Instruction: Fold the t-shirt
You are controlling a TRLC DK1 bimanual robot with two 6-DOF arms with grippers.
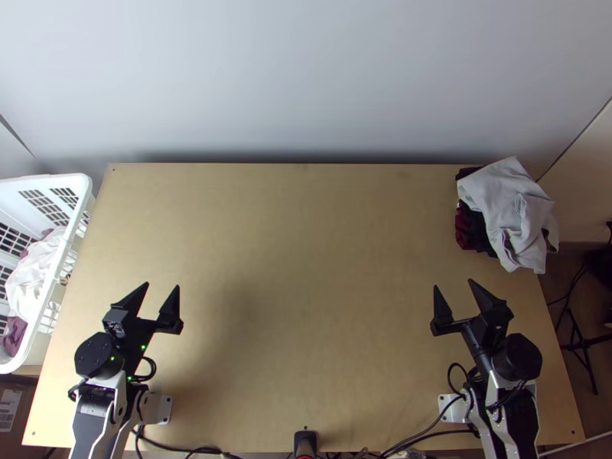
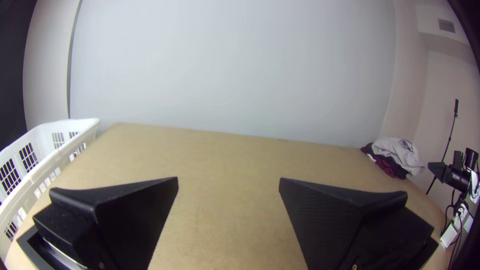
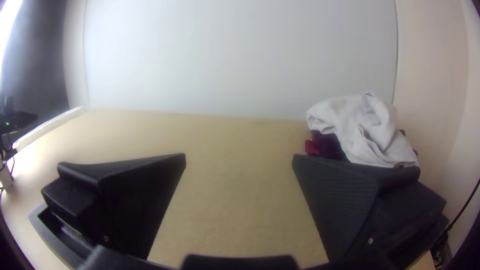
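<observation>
In the top view my left gripper point(image 1: 162, 287) stands open over the table's left part, nothing between its fingers; the left wrist view has this gripper point(image 2: 228, 182) with its fingers wide apart. My right gripper point(image 1: 453, 285) is open too, at the table's right part, and in the right wrist view the same gripper point(image 3: 239, 157) holds nothing. A bunched light grey cloth point(image 1: 509, 210) lies on dark and maroon cloth point(image 1: 467, 229) at the table's far right corner, beyond the right gripper. Whether the t-shirt is in this pile I cannot tell.
A white basket point(image 1: 57, 182) with white and purple cloth point(image 1: 34, 275) in it stands at the left edge of the table point(image 1: 306, 252). Bare wood spans the middle between the arms. Cables point(image 1: 417, 436) run along the near edge.
</observation>
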